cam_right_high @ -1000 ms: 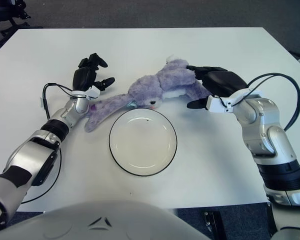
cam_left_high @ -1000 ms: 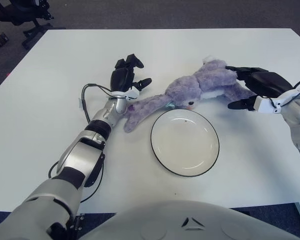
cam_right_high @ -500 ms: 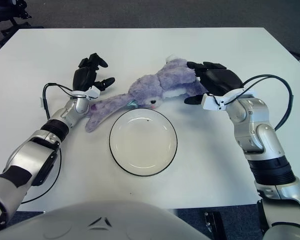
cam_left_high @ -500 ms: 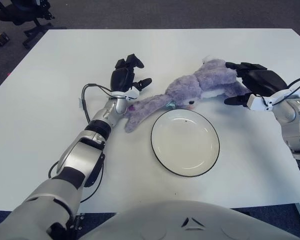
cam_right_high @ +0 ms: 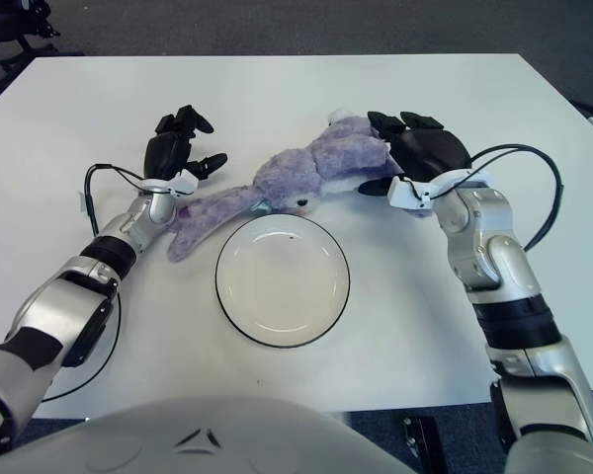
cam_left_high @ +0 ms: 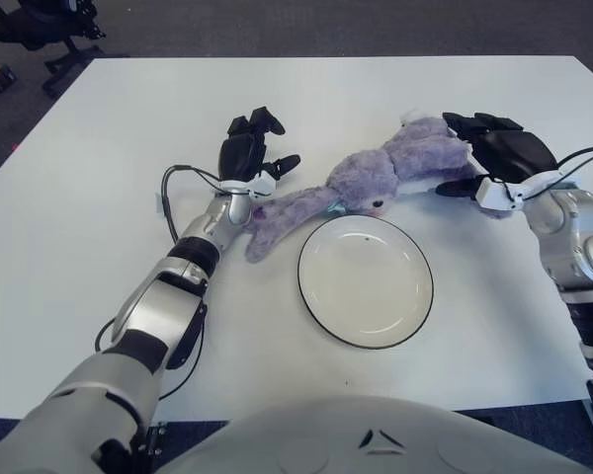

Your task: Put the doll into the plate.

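My right robot hand [cam_right_high: 420, 148] is at the doll's [cam_right_high: 311, 176] rear end, fingers spread wide over the plush with the thumb low beside it; I would call it touching but not yet closed, so I hold nothing for now. The doll lies on its side on the tabletop [cam_right_high: 455, 89], just behind the plate [cam_right_high: 283, 279]. Its head sits close to the far rim and its long ears [cam_right_high: 206, 217] trail out toward my left robot hand [cam_right_high: 175, 148]. That hand shows just beside the ear tips, fingers loosely open and raised, gripping nothing.

To do this grasp well, I think I should close around the thick part of the body rather than pinch a leg, since soft plush will sag and slip out of a shallow hold. The fingers should wrap from above and the thumb come in underneath, squeezing until the stuffing firms up.

The plate is empty and close, so the carry is short: lift enough for the head and ears to clear the rim, then swing toward me and set the body down in the middle. The ears are the risk. They may drag across the tabletop or hang over the edge, so I would lower the doll with its head well inside the rim.
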Tool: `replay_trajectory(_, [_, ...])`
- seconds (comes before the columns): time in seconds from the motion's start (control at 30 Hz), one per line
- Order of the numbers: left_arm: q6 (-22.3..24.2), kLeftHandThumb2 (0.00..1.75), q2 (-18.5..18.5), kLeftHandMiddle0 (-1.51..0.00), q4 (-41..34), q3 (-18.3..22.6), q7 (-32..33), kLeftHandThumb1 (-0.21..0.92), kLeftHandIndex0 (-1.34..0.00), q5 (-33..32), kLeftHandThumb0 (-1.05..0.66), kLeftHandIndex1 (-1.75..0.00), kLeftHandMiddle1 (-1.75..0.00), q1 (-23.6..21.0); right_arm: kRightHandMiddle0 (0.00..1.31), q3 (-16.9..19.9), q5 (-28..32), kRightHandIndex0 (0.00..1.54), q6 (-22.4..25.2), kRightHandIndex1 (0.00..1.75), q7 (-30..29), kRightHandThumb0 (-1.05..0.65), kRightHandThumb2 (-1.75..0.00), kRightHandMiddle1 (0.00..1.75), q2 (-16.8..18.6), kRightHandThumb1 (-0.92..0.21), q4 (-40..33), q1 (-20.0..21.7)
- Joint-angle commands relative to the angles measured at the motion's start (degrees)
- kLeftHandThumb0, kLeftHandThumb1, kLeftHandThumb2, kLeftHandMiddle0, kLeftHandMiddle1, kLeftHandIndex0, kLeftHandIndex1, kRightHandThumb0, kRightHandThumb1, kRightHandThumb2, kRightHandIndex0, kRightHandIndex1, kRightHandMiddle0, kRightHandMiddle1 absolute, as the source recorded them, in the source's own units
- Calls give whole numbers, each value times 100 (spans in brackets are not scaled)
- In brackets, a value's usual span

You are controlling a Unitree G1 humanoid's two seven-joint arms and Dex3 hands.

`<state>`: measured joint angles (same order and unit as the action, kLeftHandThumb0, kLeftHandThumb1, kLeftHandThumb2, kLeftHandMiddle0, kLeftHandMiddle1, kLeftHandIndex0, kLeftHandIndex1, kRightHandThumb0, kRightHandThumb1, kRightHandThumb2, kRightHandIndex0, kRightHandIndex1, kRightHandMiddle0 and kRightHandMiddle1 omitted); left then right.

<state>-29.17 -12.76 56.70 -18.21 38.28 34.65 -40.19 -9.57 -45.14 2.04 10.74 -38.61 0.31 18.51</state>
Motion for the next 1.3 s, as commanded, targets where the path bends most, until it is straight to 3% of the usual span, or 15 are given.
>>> replay_trajectory(0.0, [-15, 48, -38, -22, 23, -37, 56, 92, -18, 42, 0, -175, -155, 24, 20, -155, -251, 15, 17, 2, -252, -66, -24, 3, 85, -92, 263, 141])
replay_trajectory(0.4, [6, 49, -38, -20, -24, -61, 39, 92, -17, 48, 0, -174, -157, 42, 23, -684, -830, 15, 70, 1, -1107, -63, -24, 3, 322, -92, 1336, 609])
replay_trajectory(1.1, [51, 49, -14, -22, -115, -58, -98, 92, -15, -4, 0, -175, -156, 70, 26, -1110, -903, 18, 188, 1, -1277, -60, -23, 3, 468, -92, 1944, 916])
replay_trajectory(1.2, [53, 49, -12, -22, -114, -55, -107, 92, -15, -4, 0, -175, -156, 69, 28, -1157, -895, 20, 179, 2, -1324, -59, -24, 4, 468, -92, 2031, 943])
replay_trajectory(1.27, [51, 48, -11, -23, -114, -53, -114, 92, -16, -6, 0, -175, -155, 70, 36, -1188, -893, 28, 163, 3, -1364, -59, -24, 7, 460, -92, 2077, 952])
